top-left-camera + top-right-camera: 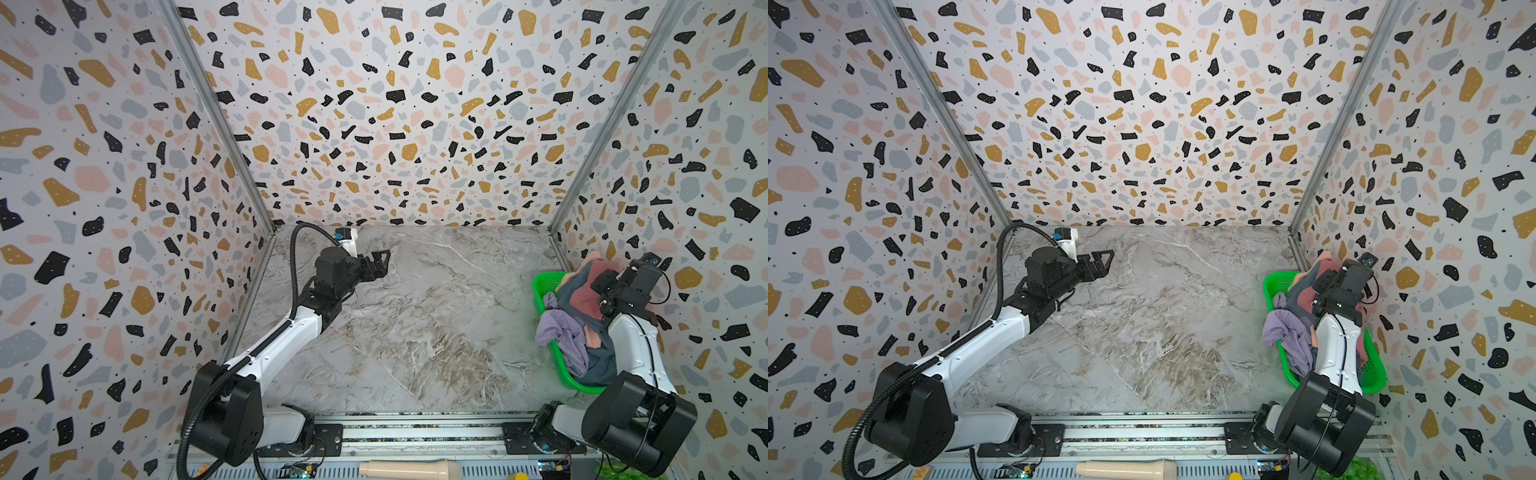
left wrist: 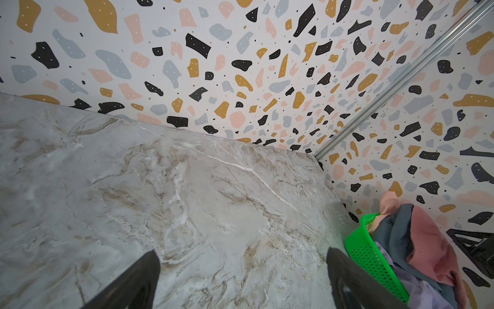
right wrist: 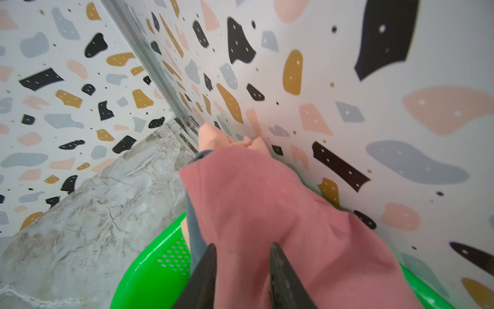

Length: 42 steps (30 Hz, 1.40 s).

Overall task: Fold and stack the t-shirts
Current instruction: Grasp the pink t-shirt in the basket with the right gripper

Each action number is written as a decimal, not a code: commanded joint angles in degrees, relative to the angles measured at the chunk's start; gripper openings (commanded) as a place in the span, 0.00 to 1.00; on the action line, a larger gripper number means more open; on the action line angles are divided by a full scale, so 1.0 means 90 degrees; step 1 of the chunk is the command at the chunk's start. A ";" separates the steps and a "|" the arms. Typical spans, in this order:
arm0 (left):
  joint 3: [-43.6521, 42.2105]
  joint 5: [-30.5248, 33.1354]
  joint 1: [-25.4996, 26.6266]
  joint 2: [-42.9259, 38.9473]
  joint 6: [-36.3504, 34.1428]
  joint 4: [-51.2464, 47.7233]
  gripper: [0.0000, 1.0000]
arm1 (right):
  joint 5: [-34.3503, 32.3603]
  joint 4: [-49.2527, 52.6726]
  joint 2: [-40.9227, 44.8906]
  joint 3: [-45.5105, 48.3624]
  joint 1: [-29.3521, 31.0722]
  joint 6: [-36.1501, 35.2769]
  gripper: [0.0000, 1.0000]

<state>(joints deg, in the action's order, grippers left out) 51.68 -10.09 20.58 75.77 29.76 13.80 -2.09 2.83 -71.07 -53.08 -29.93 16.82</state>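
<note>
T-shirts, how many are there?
4, all in the green basket: rose-red on top, peach at the far end, blue-grey beneath, lavender draped over the rim. More may hide.

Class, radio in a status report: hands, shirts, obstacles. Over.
Left hand open above table. Right hand part open at rose t-shirt in green basket. Other t-shirts heaped around it.

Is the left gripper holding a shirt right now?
No, the left gripper is open with only the marble table showing between its jaws; the t-shirts sit in the green basket.
</note>
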 commanded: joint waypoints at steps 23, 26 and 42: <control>0.0117 0.0066 -0.0009 0.0009 -0.0083 0.0166 0.97 | 0.0056 0.0379 -0.0884 -0.0239 -0.0063 -0.0375 0.39; 0.0127 0.0086 -0.0011 0.0009 -0.0084 0.0129 0.97 | -0.0158 0.0308 -0.0546 -0.0170 -0.0063 -0.0241 0.10; 0.0257 0.0008 -0.0011 0.0086 -0.0191 0.0143 0.97 | 0.0609 0.1032 0.0484 -0.1782 -0.0020 -0.0282 0.00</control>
<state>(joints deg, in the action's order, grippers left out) 51.68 -9.61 20.58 76.27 29.26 13.74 -0.73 12.78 -69.54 -63.05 -30.57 14.26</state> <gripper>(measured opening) 0.973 0.085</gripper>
